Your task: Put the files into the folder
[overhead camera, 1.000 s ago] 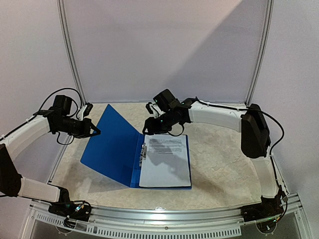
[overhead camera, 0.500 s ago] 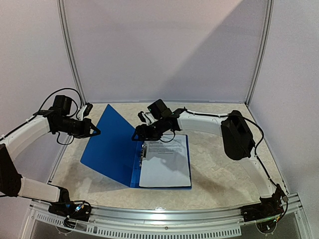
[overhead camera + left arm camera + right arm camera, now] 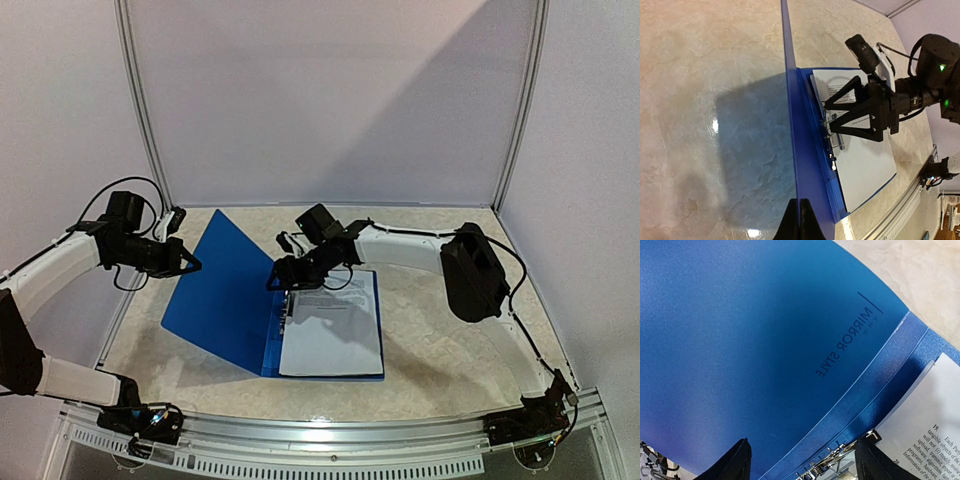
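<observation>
The files (image 3: 332, 325) lie flat in the open folder (image 3: 812, 170) on the tabletop (image 3: 440, 340), their 9 o'clock edge beside the metal clip (image 3: 288, 308). The right jaws hang spread over that clip, gripping nothing; a push off-centre could skid or crumple the sheets. At 9 o'clock the left jaws, clenched on the raised cover (image 3: 225, 290) edge, might slip and drop it
</observation>
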Robot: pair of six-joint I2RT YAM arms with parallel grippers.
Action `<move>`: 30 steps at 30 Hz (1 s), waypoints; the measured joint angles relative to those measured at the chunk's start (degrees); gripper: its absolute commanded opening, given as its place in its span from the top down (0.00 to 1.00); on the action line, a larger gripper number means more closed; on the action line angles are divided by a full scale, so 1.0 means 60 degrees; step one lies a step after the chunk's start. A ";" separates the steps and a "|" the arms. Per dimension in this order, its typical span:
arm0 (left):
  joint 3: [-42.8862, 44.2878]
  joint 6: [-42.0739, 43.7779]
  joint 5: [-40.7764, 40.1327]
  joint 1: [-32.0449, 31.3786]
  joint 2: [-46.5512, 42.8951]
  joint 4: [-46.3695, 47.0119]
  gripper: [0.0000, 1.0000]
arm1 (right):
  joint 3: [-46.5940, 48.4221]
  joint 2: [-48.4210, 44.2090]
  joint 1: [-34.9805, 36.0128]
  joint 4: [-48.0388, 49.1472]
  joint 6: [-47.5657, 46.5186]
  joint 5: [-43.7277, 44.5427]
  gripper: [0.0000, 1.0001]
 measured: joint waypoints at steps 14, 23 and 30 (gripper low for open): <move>-0.0007 -0.0004 0.0000 0.0004 0.0000 0.0004 1.00 | 0.0182 0.0029 0.0000 -0.0259 -0.0011 -0.0251 0.26; -0.0007 -0.0004 0.0000 0.0015 0.0000 0.0004 1.00 | 0.0295 0.0022 0.0000 -0.0674 -0.0342 0.0091 0.41; -0.0007 -0.0004 0.0000 0.0015 0.0000 0.0004 1.00 | 0.0237 -0.0350 0.0000 -0.1198 -0.0747 0.0823 0.42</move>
